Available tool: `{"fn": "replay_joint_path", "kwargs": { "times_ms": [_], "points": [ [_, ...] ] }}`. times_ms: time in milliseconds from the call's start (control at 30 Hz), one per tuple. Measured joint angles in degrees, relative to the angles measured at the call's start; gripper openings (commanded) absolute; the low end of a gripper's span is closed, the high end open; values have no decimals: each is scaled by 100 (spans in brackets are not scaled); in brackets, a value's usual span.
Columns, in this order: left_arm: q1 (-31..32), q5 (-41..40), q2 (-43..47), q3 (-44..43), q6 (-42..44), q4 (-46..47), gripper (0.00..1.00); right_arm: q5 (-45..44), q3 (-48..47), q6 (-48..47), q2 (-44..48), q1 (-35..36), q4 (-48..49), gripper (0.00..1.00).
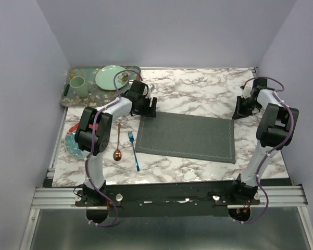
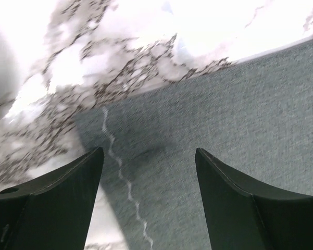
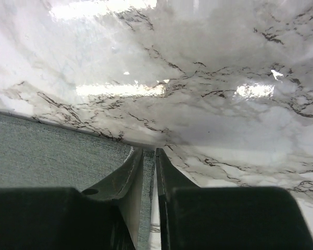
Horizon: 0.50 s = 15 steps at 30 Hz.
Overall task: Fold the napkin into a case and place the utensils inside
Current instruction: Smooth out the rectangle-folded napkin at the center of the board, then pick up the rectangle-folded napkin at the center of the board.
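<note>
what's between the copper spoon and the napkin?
The blue fork, lying close along the napkin edge, spoon on its other side; seen in the top view.

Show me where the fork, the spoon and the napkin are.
fork (image 1: 134, 151), top view, middle of its blue handle.
spoon (image 1: 118, 138), top view, on the thin handle.
napkin (image 1: 187, 136), top view, centre of the cloth.

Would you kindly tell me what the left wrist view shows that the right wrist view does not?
Only the left wrist view: the left hand, fingers wide apart above a napkin corner, with its stitched border. Only the right wrist view: the right hand, fingers pinched nearly together on another corner. Both: the grey napkin lying on the marble table.
</note>
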State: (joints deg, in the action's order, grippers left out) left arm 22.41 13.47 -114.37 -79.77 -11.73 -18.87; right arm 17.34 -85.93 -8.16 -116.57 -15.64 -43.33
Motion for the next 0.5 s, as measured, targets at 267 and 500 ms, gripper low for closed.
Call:
{"fn": "replay_joint_path", "kwargs": {
  "times_ms": [267, 500],
  "points": [
    [-146, -105, 1233, 577, 146, -387, 85, 597, -186, -68, 452, 0, -310, 61],
    [-74, -522, 1768, 1259, -39, -678, 77, 769, 37, -79, 1517, 15, -623, 68]
  ]
}}
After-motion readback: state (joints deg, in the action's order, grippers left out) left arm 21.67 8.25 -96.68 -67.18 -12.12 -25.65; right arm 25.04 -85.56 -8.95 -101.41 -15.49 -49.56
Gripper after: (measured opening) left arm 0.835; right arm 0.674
